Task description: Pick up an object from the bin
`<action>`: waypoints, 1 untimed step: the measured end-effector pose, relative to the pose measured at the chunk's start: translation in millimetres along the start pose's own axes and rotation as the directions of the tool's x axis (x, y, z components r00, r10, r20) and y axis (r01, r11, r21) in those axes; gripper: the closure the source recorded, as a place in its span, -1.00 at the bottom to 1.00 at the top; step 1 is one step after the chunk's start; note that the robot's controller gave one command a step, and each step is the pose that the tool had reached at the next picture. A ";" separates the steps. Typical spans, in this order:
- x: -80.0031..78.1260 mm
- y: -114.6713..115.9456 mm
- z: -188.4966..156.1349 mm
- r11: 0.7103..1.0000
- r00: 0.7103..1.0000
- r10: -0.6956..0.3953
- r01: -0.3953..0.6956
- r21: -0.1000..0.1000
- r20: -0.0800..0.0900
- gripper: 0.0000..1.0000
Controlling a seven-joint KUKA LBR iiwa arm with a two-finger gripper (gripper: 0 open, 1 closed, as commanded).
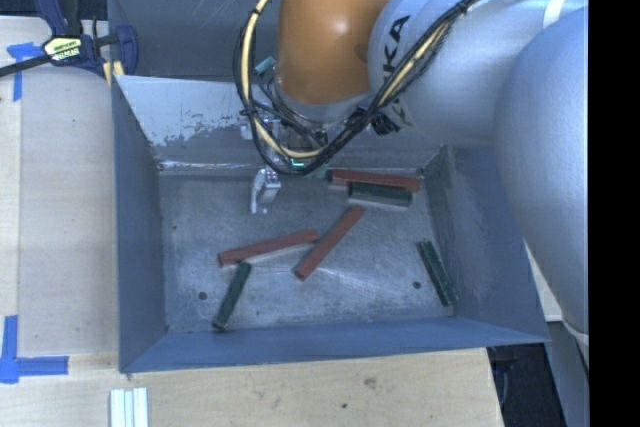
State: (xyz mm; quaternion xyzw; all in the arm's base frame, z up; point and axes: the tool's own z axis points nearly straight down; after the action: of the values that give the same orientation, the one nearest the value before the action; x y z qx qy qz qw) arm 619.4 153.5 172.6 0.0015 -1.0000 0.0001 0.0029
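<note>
Hanging below the orange wrist cover, the tool is over bare floor near the back wall of the bin. Whether it is spread or pressed together cannot be told; nothing shows in its grip. Nearest, just in front, lies the low red bar, its right end near the slanted red bar. To the right, the back red bar touches a green bar. Two dark bars lie apart: front-left and right.
</note>
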 end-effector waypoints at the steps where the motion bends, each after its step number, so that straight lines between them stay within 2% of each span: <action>1: -1.9 -0.6 -5.1 1.000 1.000 0.003 -0.003 -0.001 0.008 -1.00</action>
State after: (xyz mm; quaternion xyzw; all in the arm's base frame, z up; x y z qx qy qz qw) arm 621.4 153.0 177.7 0.0002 -1.0000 -0.0006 -0.0014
